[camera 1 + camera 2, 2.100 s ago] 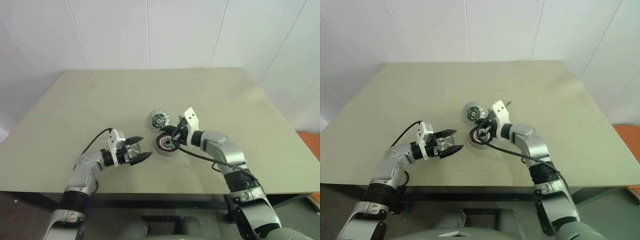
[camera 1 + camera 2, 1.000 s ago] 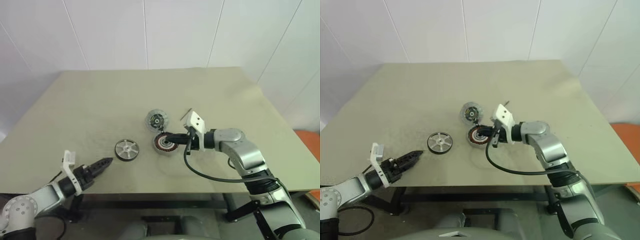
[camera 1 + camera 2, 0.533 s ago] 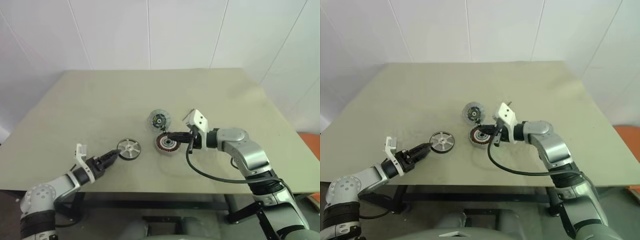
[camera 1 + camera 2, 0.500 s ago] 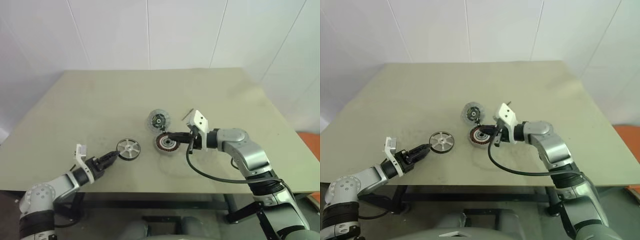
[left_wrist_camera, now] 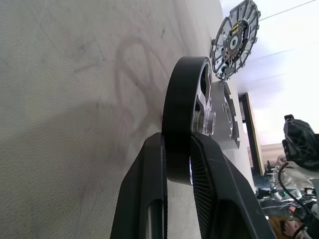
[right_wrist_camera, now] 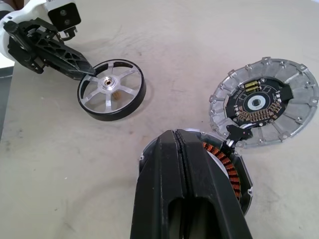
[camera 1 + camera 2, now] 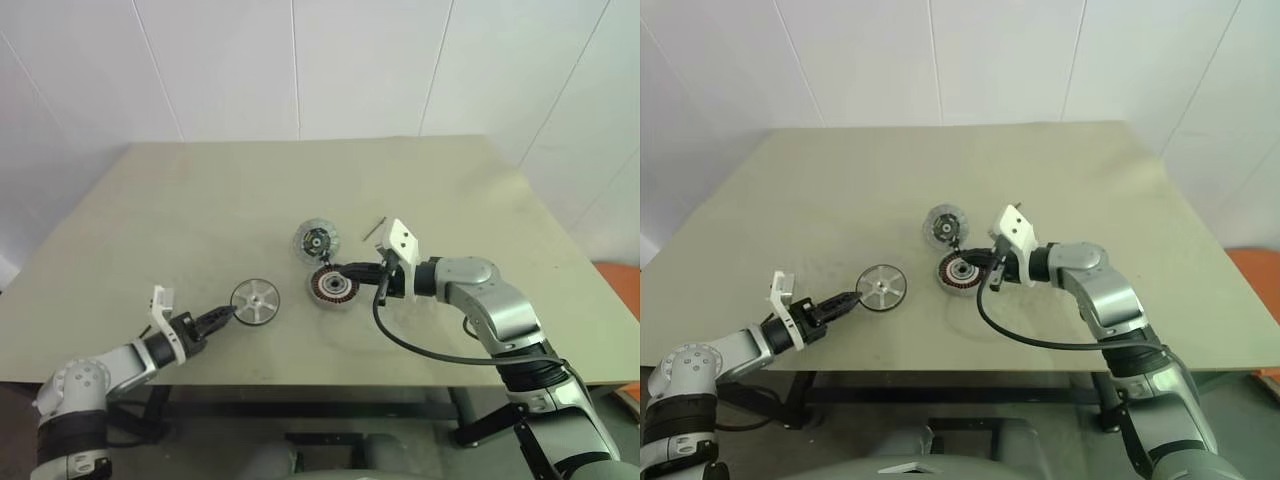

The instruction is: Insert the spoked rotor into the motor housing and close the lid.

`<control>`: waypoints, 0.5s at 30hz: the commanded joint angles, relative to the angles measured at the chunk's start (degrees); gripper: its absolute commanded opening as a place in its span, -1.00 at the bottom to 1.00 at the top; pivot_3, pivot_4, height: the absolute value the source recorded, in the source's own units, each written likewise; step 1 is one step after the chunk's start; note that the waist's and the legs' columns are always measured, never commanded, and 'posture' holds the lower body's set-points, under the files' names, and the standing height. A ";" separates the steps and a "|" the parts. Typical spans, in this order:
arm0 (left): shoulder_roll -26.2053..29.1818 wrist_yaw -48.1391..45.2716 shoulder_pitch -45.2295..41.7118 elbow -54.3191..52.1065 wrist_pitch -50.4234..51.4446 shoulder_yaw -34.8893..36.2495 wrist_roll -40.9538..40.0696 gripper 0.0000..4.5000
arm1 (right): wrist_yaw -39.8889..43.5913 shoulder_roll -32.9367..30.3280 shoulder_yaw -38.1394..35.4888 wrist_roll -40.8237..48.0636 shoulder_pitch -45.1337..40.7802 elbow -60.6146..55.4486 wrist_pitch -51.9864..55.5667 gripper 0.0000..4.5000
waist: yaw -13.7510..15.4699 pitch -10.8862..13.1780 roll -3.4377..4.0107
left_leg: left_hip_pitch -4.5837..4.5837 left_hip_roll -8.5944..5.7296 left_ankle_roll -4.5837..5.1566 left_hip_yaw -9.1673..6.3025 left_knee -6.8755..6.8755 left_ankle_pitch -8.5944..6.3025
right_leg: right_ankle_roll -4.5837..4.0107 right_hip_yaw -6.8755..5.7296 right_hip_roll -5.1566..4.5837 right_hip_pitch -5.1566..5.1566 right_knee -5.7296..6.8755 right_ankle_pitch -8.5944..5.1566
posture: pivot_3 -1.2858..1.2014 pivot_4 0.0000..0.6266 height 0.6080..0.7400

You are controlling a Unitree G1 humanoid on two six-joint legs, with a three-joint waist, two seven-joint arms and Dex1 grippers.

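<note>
Table [image 7: 180, 200] w/ three round parts near its middle.

Rotor [image 7: 255, 300] sits on the table, nearest the L side of the group and well apart from the other two. Silver spokes, black outer band, light hub (seen clearly in R wrist view [image 6: 111, 89]).

L gripper [image 7: 224, 316] reaches in low from the table's near-left edge, pointing toward the rotor. Its fingers [image 5: 214, 169] are clamped on the rotor's rim, one each side of the black band; L wrist view shows the rim [image 5: 182, 117] squeezed between both pads. Rotor looks tipped up slightly at the gripped edge, though can't tell for sure whether it's off the table.

Housing [image 7: 333, 286] lies flat, center of table, copper windings facing up. Lid [image 7: 316, 241] lies just behind it, toward the far side, edges abt touching or slightly overlapping (R wrist view shows lid's circuit-board face up [image 6: 264, 102], right beside the housing's rim [image 6: 234, 167]).

R gripper [image 7: 345, 270] comes in from the R, fingers pressed together w/ nothing between them, tips resting over the housing's far-right edge. Contact w/ the housing looks likely but can't confirm. Black cable loops under the R forearm.

Small thin dark pin [image 7: 374, 227] lies on the table behind the R wrist.
</note>
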 commanded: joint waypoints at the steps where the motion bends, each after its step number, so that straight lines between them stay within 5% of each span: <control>1: -0.91 0.76 -2.53 0.88 2.13 3.89 -4.12 -0.83 | 0.14 0.07 -1.46 1.04 -0.51 -0.54 -0.24 -1.00 | 0.01 0.03 -0.05 | -0.02 0.00 0.00 0.00 -0.01 0.00 | 0.00 0.00 0.00 -0.02 -0.02 0.00 | 0.03 -1.00 1.00; 8: -4.56 5.70 -8.15 0.42 5.49 6.91 -10.10 -0.83 | 1.31 -1.35 -2.76 2.35 0.28 0.14 0.81 -1.00 | 0.01 0.17 -0.40 | -0.13 -0.03 0.00 0.00 -0.04 0.00 | 0.15 0.01 -0.05 -0.09 -0.11 0.09 | 0.03 -1.00 1.00; 15: -11.10 11.09 -15.40 4.01 7.23 2.18 -7.93 -0.83 | 0.97 -4.04 -5.40 2.93 2.32 0.32 1.82 -1.00 | 0.04 0.21 -0.50 | -0.13 -0.06 0.00 0.02 -0.02 0.00 | 0.21 0.01 -0.06 -0.05 -0.15 0.12 | 0.03 -1.00 1.00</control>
